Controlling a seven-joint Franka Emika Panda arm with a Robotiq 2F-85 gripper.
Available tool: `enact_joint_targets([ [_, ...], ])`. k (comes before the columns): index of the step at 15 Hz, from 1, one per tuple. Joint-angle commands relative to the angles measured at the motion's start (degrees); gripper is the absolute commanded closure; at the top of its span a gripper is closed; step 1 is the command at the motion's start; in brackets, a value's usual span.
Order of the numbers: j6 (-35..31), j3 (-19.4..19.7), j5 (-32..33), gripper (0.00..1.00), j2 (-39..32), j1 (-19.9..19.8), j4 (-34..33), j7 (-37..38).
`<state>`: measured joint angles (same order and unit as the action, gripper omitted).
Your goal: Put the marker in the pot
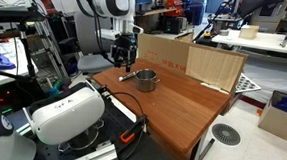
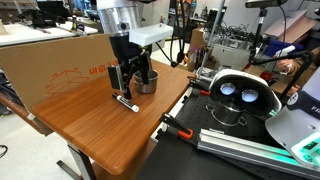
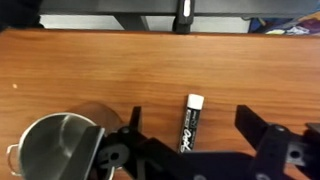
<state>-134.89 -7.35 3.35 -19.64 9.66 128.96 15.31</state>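
A wooden counter (image 2: 100, 130) stands in a cluttered lab room, and a big cardboard box (image 2: 55, 65) rises along its edge beyond the pot (image 2: 147, 84). The end effector (image 3: 188, 115) hangs low just beside the pot, jaws spread wide, holding nothing. The small silver pot sits upright. The marker (image 3: 190, 122) lies flat on the counter near the pot, between the spread jaws and touching neither.

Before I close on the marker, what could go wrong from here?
1. The end effector is open over the marker, which lies flat on the table; descending too far could ram it into the wood.
2. The pot sits close beside the end effector; closing or lifting might knock it.
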Motion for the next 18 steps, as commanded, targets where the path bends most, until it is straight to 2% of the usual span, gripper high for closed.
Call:
enact_joint_targets([
  [1, -1.11, 1.91, 2.45, 0.0, -3.83, 2.42, -3.16, 3.28],
  [5, -3.65, 2.7, 3.81, 0.0, -7.19, 4.52, -5.59, 5.39],
  [9, -2.7, 4.29, 4.59, 0.0, -10.96, 6.94, -9.16, 8.24],
  [14, -1.28, 5.87, 3.54, 0.0, -14.39, 7.06, -12.64, 8.49],
  [15, -1.2, 6.15, 3.72, 0.25, -14.85, 7.14, -13.16, 8.37],
  [16, -1.31, 6.31, 3.96, 0.26, -15.06, 7.3, -13.64, 8.36],
  [18, -0.84, 6.33, 4.07, 0.41, -15.19, 7.38, -14.18, 8.3],
])
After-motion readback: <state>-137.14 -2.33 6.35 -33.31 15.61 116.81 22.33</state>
